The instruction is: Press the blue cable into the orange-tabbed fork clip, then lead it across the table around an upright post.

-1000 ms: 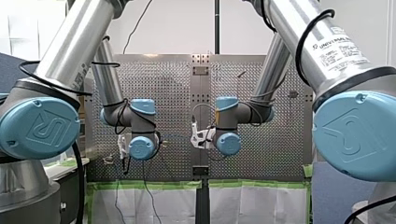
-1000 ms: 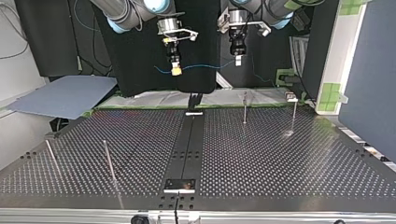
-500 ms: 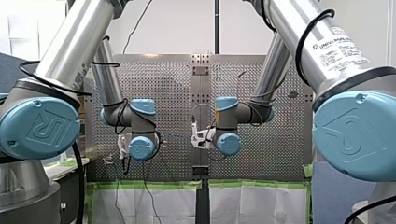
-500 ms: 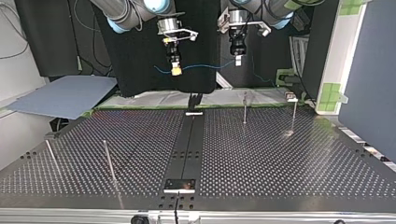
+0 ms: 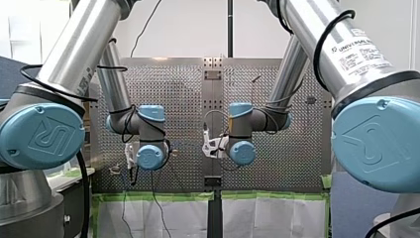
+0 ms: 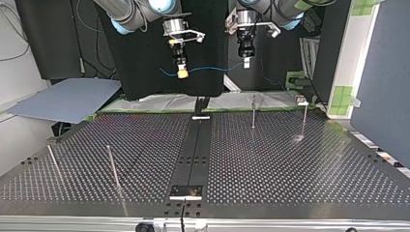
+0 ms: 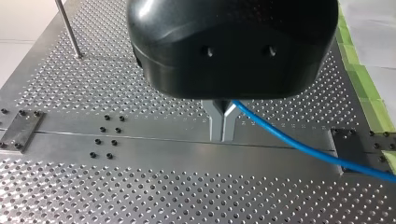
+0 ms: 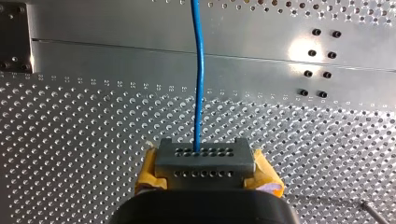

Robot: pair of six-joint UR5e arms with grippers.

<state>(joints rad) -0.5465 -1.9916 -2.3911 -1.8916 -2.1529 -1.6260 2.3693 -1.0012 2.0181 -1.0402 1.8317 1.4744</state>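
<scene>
The perforated metal table (image 6: 290, 159) stretches out in front of me, split by a dark centre strip (image 6: 196, 145) that ends in a small bolted plate (image 6: 186, 192) at the top view's near edge. A grey-blue panel (image 6: 67, 99) lies off the table at that view's left, beside a black backdrop (image 6: 135, 58). In the front view, green tape (image 5: 148, 197) lines the table's edge on my side and white sheeting (image 5: 168, 215) hangs below it. Black screw heads (image 7: 101, 129) dot the strip beneath my left wrist camera.
</scene>
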